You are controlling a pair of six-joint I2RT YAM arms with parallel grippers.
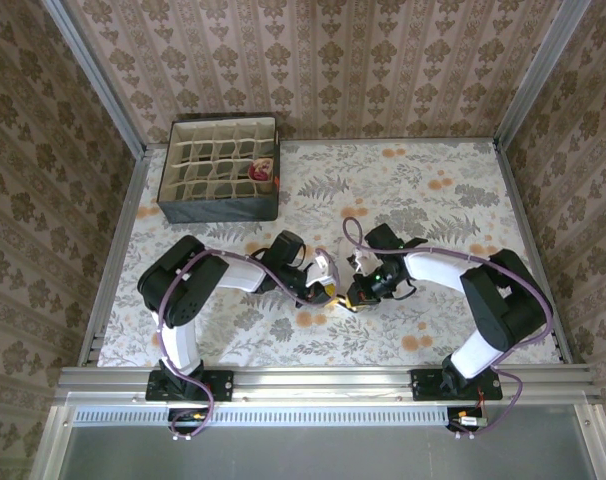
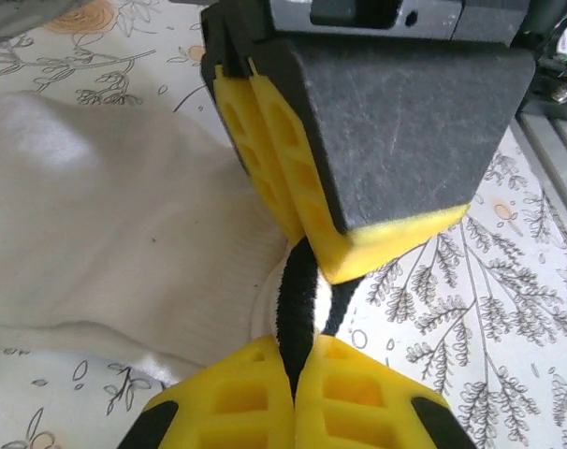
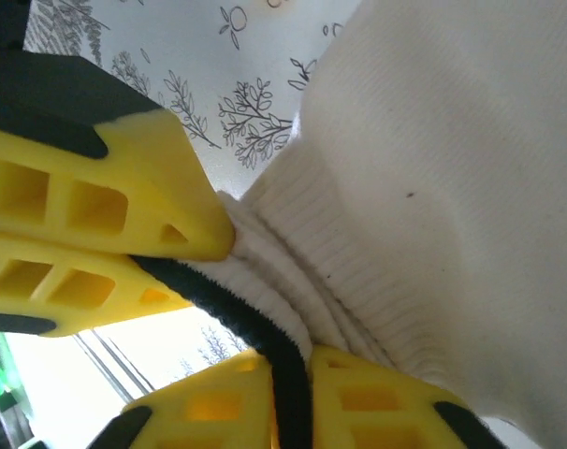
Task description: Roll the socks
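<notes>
Floral-patterned table (image 1: 453, 190) under both arms, and near its middle the cream sock (image 2: 106, 234) lies bunched between them. The left gripper (image 2: 293, 365) is pinched tight on its dark-striped cuff. The right gripper (image 3: 298, 369) nips the same cuff from the opposite side, jaws nearly together.

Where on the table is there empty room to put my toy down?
Bare table lies at the back right, between the divided box and the right wall, and along the near edge between the arm bases. The middle is crowded: left tool and right tool meet on the cream sock.
</notes>
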